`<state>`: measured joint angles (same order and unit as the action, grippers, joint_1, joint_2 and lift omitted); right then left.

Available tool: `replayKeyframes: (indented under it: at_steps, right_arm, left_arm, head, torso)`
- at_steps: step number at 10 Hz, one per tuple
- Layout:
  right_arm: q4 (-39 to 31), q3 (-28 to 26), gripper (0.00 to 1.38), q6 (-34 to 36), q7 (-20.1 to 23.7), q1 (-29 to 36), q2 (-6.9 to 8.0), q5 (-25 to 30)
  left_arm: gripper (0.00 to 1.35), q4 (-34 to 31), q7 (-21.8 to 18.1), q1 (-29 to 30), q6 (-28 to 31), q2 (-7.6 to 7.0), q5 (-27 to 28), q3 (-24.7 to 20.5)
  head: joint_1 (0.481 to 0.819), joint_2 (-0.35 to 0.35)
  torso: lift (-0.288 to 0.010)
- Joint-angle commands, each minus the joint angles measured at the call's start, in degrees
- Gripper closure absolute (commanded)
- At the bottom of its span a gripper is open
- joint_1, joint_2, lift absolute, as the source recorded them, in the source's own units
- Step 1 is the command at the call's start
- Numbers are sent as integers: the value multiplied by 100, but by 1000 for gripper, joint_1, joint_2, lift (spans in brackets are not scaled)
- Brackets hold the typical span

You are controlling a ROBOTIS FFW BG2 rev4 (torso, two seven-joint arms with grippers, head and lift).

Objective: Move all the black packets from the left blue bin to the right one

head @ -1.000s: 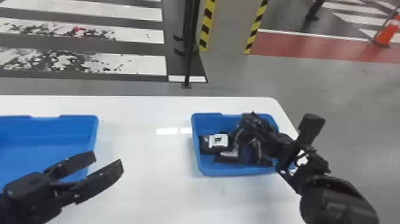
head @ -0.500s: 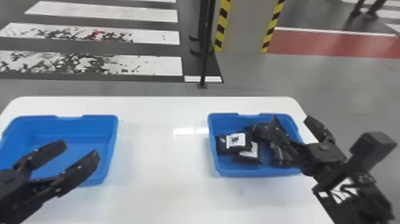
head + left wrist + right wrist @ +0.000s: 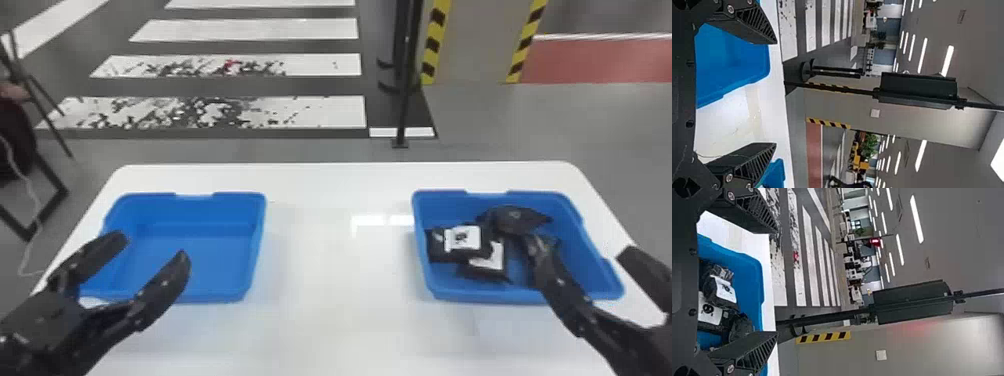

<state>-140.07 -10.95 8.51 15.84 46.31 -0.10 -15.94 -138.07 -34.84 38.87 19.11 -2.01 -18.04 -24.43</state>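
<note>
- Head view has your black packets (image 3: 441,254) bunched up inside the right blue bin (image 3: 500,296), mostly on its left and middle.
- You've got one packet with a white label (image 3: 462,238) facing up, overlapping a second packet (image 3: 482,274) with a white patch, and a darker packet (image 3: 515,220) at the far side of the heap.
- Your right gripper (image 3: 585,250) has its fingers spread wide. One finger is over that bin just beside the heap, the other out past the right rim. Can't tell you if the nearer finger touches a packet.
- Right wrist view agrees: your right gripper (image 3: 775,282) is spread, nothing pinched, with the packets down in the bin.
- Your left gripper (image 3: 151,249) is spread too, holding nothing, its fingertips over the left blue bin (image 3: 264,220), well apart from the packets.
- Left wrist view shows you the same gap between the left gripper's (image 3: 775,93) fingers.
- Both bins sit on your white table (image 3: 340,325).
</note>
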Motion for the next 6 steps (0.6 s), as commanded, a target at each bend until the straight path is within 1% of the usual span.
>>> replayKeyframes:
  at_steps: [1,2,3,4,5,6]
  right_arm:
    - [-358,10,111,-49,-134,530,15,18]
    - [-344,10,117,-49,-178,628,15,29]
    - [-372,10,117,-78,-204,614,15,63]
    - [-330,10,117,-78,-213,544,15,109]
    - [-259,33,117,-78,-213,431,15,132]
    - [-259,44,117,-78,-222,417,15,143]
  left_arm:
    - [136,-23,153,177,-280,104,78,123]
    - [136,-51,408,318,-322,166,67,238]
    - [136,-304,637,444,-27,201,158,352]
    - [136,-375,645,444,114,157,215,398]
    - [136,-375,654,458,198,51,147,466]
    - [136,-445,733,501,226,16,136,558]
  head:
    - [695,52]
    - [695,54]
    - [695,55]
    - [695,49]
    - [695,42]
    - [695,27]
  torso:
    - [-139]
    - [-139]
    - [-139]
    - [-139]
    - [-139]
    - [-139]
